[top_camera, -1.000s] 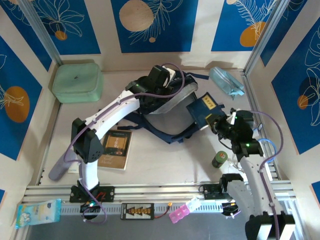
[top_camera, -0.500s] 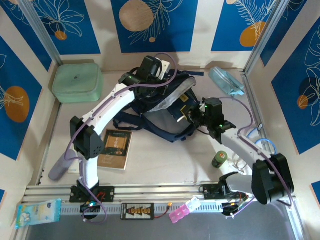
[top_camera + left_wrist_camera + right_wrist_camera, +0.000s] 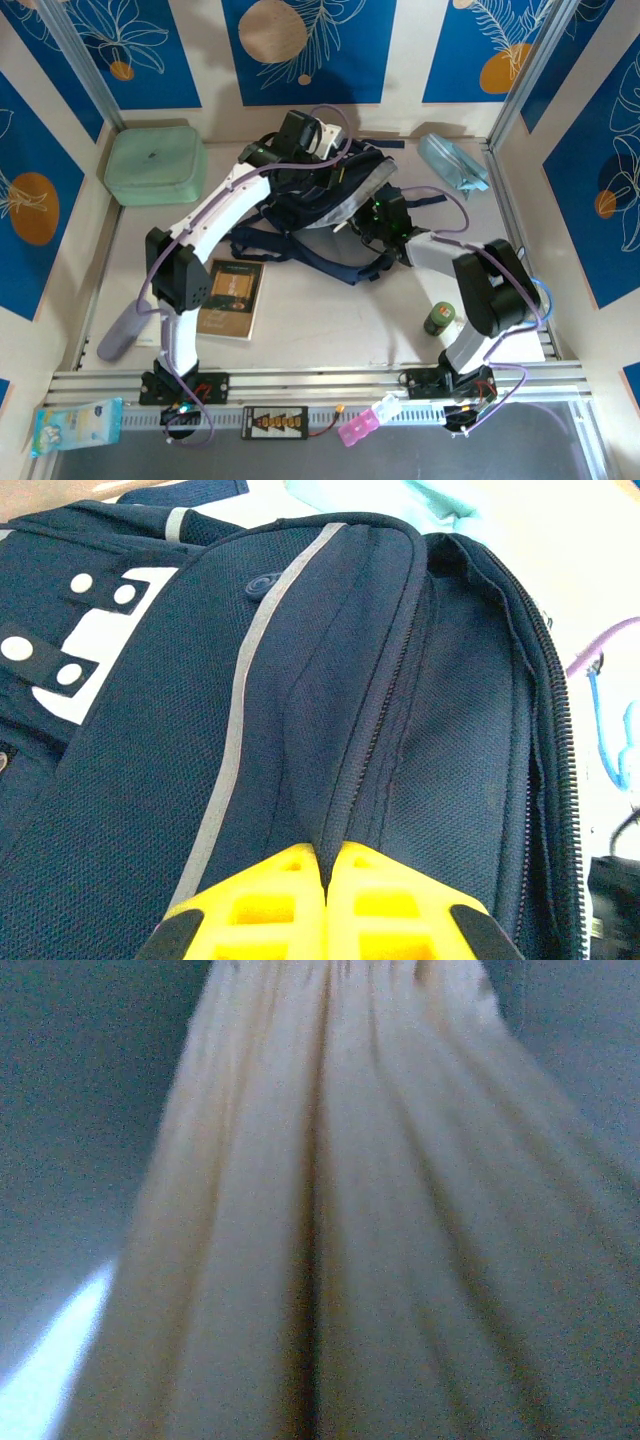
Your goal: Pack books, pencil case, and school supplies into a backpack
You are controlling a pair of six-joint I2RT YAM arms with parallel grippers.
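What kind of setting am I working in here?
Likely a staged lab test cell: table boxed in by blue printed panels, aluminium rails along the near edge, school props like the backpack.

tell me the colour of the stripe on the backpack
Pale grey stripe on the navy backpack; clearest in the left wrist view.

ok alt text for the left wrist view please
Two yellow fingers, shut, pinch a fold of the navy backpack beside its open zip. A pale stripe runs up its front, with a white patch at left.
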